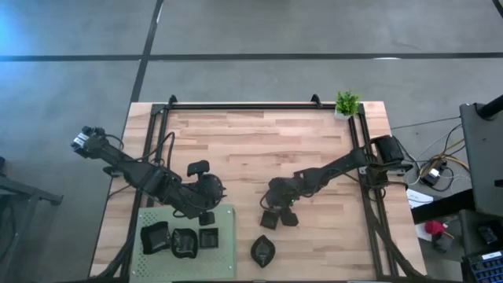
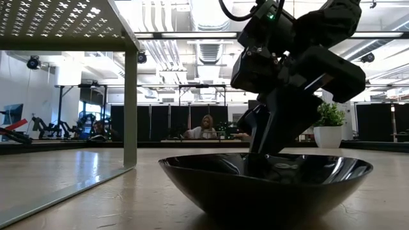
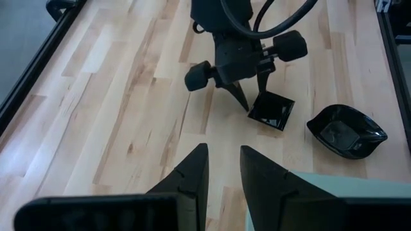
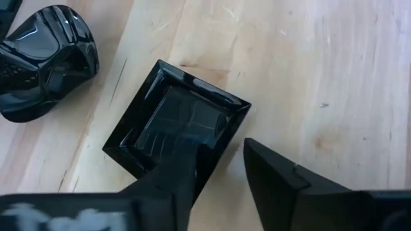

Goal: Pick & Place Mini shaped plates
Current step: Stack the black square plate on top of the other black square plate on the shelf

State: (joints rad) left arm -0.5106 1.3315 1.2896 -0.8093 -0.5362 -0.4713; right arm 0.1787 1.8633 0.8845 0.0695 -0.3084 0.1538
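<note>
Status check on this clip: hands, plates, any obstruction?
Right hand straddling one rim of the square plate, fingers open. Left hand open, empty, at the green mat. Leaf-shaped plate beside the square one, not blocking.

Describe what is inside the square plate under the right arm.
One finger of the right end effector reaches into the square plate, the other outside its rim. Otherwise only glossy reflections; the floor beneath the finger is covered.

We see the right end effector over a square plate mid-bench, leaf-shaped plate nearby, left end effector at the green mat holding three plates.
</note>
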